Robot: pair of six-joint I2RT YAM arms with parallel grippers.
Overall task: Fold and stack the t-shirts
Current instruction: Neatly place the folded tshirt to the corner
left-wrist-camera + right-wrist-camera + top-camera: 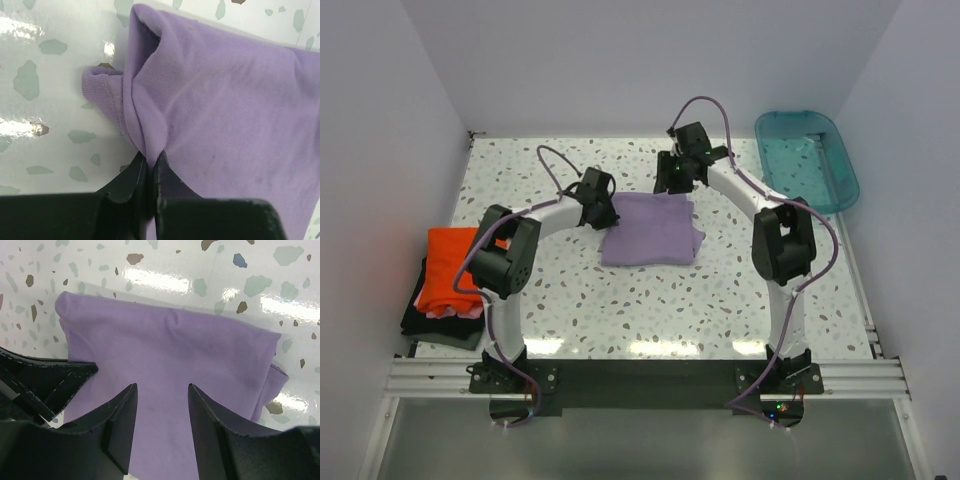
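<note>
Lavender t-shirt [652, 230] is seen folded into a rough square at mid-table, edges well apart from the table [720, 300] rims; speckled surface shows on all sides of it. Its left edge is pinched in a raised ridge by the closed left gripper [151, 159]. Right gripper [162, 390] is held over the far edge, jaws parted, nothing between them. Orange t-shirt [455, 265] is stacked on a dark t-shirt [430, 322] at the left rim. Teal tub [810, 160] sits in the far right corner.
</note>
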